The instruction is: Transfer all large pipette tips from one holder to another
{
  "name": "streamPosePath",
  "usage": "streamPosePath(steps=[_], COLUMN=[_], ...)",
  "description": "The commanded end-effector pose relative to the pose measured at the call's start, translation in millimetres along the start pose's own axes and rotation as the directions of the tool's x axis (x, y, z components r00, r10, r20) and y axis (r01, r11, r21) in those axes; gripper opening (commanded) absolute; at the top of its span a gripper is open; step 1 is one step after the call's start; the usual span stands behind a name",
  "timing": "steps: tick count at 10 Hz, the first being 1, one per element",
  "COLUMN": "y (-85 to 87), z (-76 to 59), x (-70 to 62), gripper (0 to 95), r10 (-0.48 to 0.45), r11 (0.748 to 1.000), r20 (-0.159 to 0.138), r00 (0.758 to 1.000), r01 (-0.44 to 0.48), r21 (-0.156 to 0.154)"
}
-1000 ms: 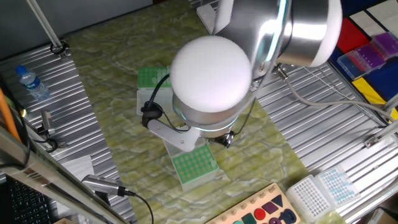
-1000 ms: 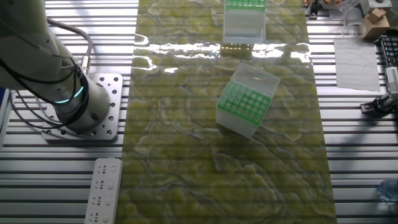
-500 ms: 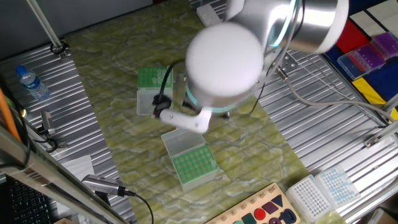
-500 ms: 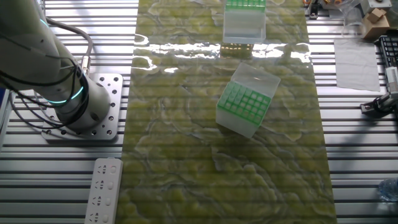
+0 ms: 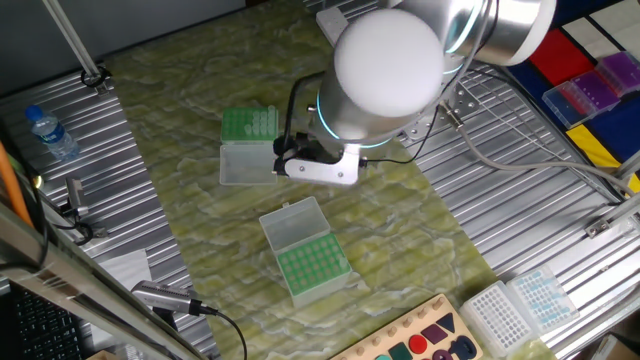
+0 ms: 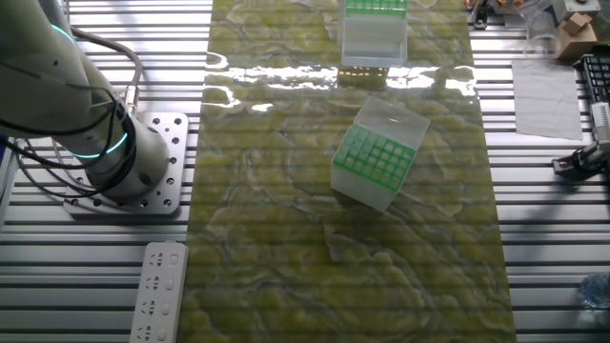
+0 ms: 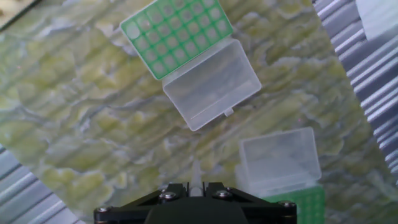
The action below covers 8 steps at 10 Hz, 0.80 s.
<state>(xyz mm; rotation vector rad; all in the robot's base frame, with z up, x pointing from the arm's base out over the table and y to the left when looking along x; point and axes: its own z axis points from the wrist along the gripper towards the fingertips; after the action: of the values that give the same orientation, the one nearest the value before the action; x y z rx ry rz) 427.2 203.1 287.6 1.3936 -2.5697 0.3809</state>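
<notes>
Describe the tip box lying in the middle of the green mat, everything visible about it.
The middle tip box is a clear, frosted plastic case with a green grid rack of square cells. Its hinged lid is flipped fully open and sticks out from the box's top rim, above the mottled green mat. It sits skewed to the mat's edges. Nothing touches it except the mat. Its cells look mostly empty.

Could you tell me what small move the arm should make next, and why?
Probably a short sideways shift to line up over a holder. In the hand view the gripper hangs above bare mat, between one open holder and the other holder, with neither green grid under the jaws. Whitish tips seem to stand in the holder beside the arm, so that looks the likelier target.
</notes>
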Motion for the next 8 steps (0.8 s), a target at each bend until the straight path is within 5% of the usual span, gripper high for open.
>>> streamPosePath(steps=[1,5,6,8], y=[1.0,1.0,1.0,1.0], z=[1.9,1.9,1.9,1.9], x=[3.0,3.0,3.0,3.0], gripper=[0.0,0.0,0.0,0.0], r10=[0.09,0.147,0.131,0.099], r11=[0.996,0.989,0.991,0.994], r20=[0.019,0.023,0.051,0.058], r00=[0.996,0.989,0.99,0.993], r01=[-0.09,-0.147,-0.133,-0.102], r21=[0.0,0.009,0.023,0.041])
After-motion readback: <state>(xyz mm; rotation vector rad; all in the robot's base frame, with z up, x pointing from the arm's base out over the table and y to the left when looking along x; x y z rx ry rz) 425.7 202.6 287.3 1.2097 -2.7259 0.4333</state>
